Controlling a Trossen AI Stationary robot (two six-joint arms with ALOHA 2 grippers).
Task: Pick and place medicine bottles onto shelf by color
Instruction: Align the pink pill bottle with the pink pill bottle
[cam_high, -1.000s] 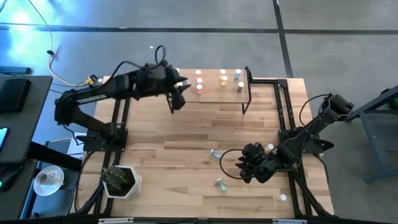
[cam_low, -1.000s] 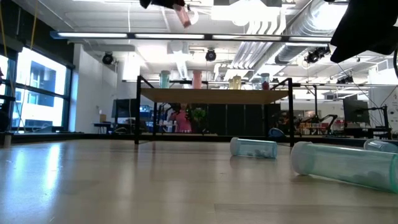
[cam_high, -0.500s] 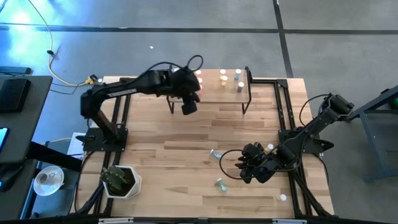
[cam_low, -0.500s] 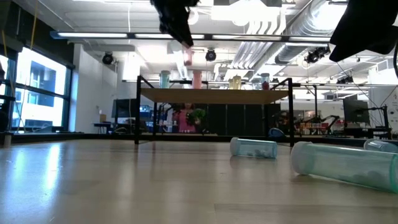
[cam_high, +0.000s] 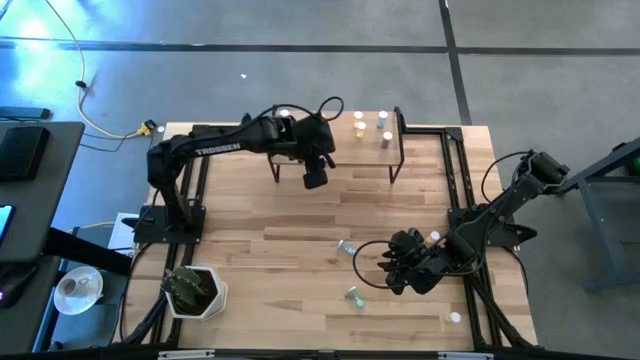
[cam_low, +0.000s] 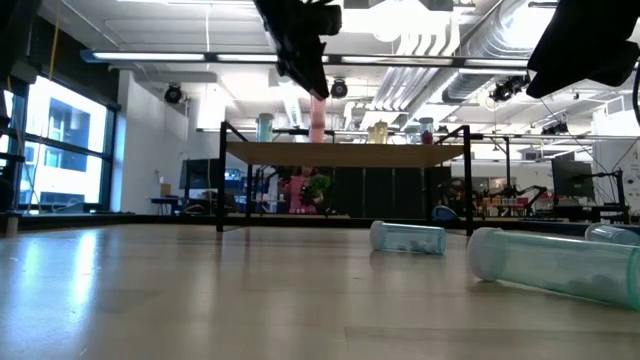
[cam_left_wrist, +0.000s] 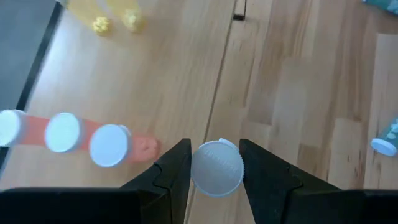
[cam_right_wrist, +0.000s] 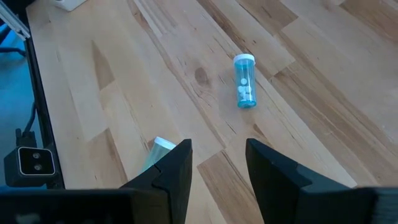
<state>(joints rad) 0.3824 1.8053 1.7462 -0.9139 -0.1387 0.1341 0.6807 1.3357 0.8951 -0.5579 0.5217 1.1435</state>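
Bottle (cam_left_wrist: 216, 168), pink and upright, sits clamped in the left gripper (cam_left_wrist: 214, 171) just above the shelf (cam_low: 345, 153) by the pink row (cam_left_wrist: 65, 132) near its left end; right gripper (cam_right_wrist: 217, 163) waits open over the tabletop's right side.

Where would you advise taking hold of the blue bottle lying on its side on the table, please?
Probably across the middle of its body. The blue bottle lies flat with its white cap at one end, clear of the other bottles, so the open right claw could descend from above, its fingers straddling the round sides, not the ends.
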